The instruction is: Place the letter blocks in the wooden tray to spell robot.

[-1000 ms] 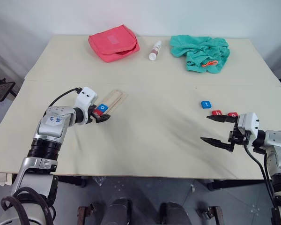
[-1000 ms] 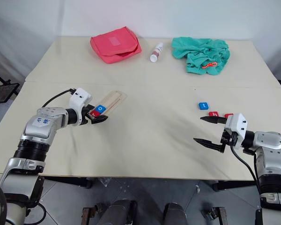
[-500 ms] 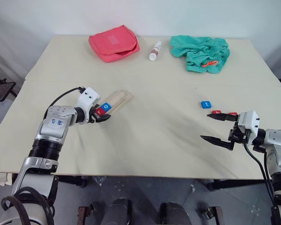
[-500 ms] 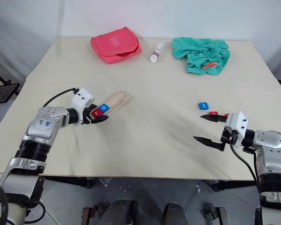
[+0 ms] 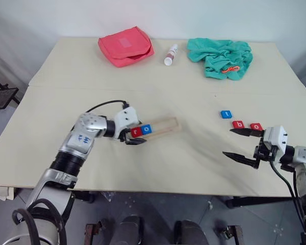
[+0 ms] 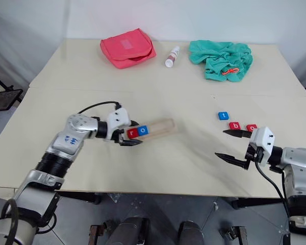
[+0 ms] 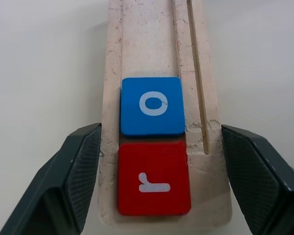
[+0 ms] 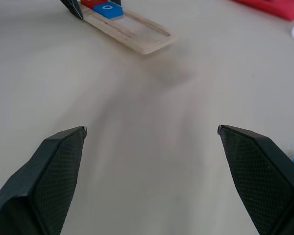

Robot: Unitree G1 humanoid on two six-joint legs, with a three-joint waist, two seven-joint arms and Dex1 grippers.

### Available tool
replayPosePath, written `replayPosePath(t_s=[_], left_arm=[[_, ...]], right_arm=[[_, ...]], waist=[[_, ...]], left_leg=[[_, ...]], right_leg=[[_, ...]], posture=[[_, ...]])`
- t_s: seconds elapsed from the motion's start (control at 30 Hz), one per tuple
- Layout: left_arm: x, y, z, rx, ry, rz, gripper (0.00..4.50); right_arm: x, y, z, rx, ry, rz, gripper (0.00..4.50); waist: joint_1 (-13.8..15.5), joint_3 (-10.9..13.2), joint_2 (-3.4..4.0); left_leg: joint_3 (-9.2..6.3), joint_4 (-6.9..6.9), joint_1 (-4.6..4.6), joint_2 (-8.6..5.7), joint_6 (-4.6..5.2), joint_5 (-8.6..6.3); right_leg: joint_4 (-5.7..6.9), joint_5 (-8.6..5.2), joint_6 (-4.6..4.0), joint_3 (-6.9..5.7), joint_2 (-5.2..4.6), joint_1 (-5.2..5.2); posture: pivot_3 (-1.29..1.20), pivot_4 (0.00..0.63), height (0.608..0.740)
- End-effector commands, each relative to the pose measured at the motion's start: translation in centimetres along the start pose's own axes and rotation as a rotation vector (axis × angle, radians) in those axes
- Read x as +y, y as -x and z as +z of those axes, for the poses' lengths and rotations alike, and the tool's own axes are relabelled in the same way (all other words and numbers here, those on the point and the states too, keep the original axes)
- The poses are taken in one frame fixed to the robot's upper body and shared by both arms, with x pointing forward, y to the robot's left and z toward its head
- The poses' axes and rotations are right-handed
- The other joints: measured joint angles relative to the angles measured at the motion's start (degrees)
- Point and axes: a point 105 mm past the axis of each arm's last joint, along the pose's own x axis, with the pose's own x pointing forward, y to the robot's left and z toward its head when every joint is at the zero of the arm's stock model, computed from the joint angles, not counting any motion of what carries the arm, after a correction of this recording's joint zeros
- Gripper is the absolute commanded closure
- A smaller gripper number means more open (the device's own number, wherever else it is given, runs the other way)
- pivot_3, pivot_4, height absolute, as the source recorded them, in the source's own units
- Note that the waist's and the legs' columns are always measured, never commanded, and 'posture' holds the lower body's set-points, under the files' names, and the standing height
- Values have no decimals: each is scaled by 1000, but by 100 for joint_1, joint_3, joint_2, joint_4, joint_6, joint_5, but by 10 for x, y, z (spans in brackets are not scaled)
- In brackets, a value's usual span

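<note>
Pale-wood long tray (image 5: 160, 126) clamped by left gripper (image 5: 135, 138), r, o seated; right gripper (image 5: 240, 144) open, empty; you fetch red b tile (image 5: 238, 124) at one o'clock.

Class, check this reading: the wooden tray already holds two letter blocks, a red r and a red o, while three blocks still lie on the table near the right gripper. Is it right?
Not quite. The o block in the wooden tray is blue, not red, as the left wrist view shows. The r block is red, and three blocks, t, b and o, do lie near the right gripper.
</note>
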Motion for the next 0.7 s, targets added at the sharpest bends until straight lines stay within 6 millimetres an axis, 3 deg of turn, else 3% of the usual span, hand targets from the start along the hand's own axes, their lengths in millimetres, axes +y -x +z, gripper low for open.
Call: replayPosePath(t_s=[0.03,0.37,0.7], left_arm=[[-5,-6,25,-35,-64,-36,1091],[-25,-34,44,17,-93,-109,1091],[-52,-39,53,28,-112,-169,1091]], right_arm=[[-7,16,15,-11,48,-59,0],[5,29,12,6,26,-114,0],[10,39,9,25,9,-150,0]], waist=[[-7,0,0],[4,1,-1],[-2,1,-1]], left_leg=[[0,-1,-1,1,0,0],[0,1,2,2,2,1],[-3,-1,2,4,2,1]], right_leg=[[-2,0,0,0,1,0],[-5,0,0,4,0,2],[-11,0,0,6,1,3]], posture=[[0,150,740],[0,150,740],[0,150,740]])
